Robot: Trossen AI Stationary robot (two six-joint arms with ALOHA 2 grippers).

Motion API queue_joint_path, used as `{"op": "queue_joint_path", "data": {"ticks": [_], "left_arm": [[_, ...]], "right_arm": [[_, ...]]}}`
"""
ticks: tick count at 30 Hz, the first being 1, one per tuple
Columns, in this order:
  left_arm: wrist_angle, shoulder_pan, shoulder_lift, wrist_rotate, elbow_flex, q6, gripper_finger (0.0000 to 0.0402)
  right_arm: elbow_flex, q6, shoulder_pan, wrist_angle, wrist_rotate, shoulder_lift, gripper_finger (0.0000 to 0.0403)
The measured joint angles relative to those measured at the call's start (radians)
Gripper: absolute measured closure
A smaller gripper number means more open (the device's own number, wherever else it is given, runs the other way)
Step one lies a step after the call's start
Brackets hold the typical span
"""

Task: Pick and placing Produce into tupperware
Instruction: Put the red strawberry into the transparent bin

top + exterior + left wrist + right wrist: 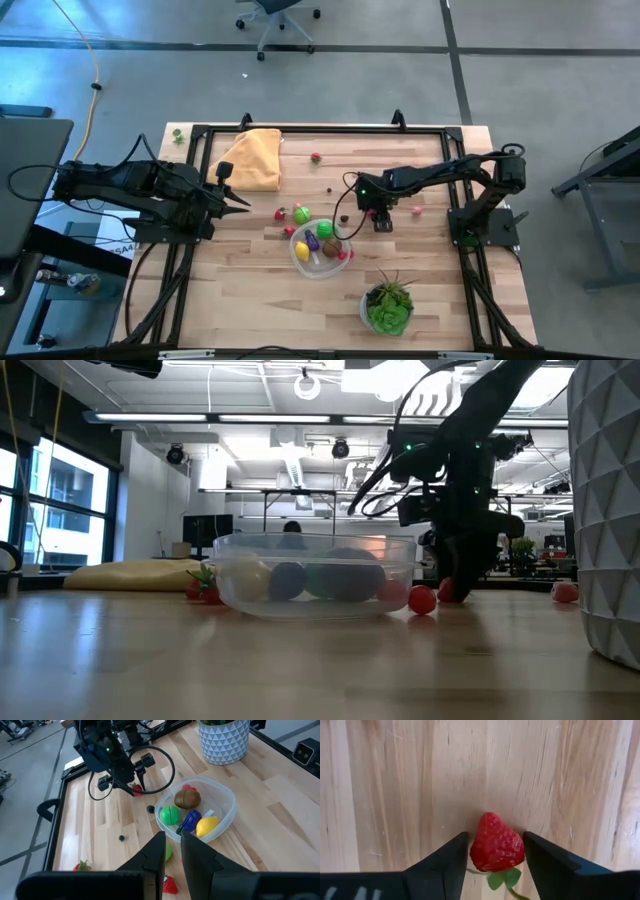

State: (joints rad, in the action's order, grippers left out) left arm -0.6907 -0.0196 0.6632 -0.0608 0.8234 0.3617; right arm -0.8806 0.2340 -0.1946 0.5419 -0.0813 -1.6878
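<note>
One toy strawberry point(496, 843) lies on the wood just beside the tupperware point(300, 252), between the spread fingers of the right gripper point(495, 852). They seem not to squeeze yet, so it should close softly around the middle, then lift straight up. Left gripper point(243, 201) waits pinched, holding nothing, beyond the tupperware's other side.

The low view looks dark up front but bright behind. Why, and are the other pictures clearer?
Low view: ceiling lights backlight the scene, so the right pincer is a silhouette and the tupperware dim. Right wrist view: the strawberry is evenly lit, slightly soft. High view: even light.
</note>
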Motion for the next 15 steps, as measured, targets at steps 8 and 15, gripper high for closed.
{"op": "queue_joint_path", "data": {"ticks": [8,15], "left_arm": [[0.0,0.0,0.0,0.0,0.0,0.0,0.035],[0.0,0.0,0.0,0.0,0.0,0.0,0.035]], "right_arm": [[0.0,-0.001,0.0,-0.002,0.002,0.001,0.026],[0.0,-0.008,0.0,-0.003,0.003,0.001,0.0264]]}}
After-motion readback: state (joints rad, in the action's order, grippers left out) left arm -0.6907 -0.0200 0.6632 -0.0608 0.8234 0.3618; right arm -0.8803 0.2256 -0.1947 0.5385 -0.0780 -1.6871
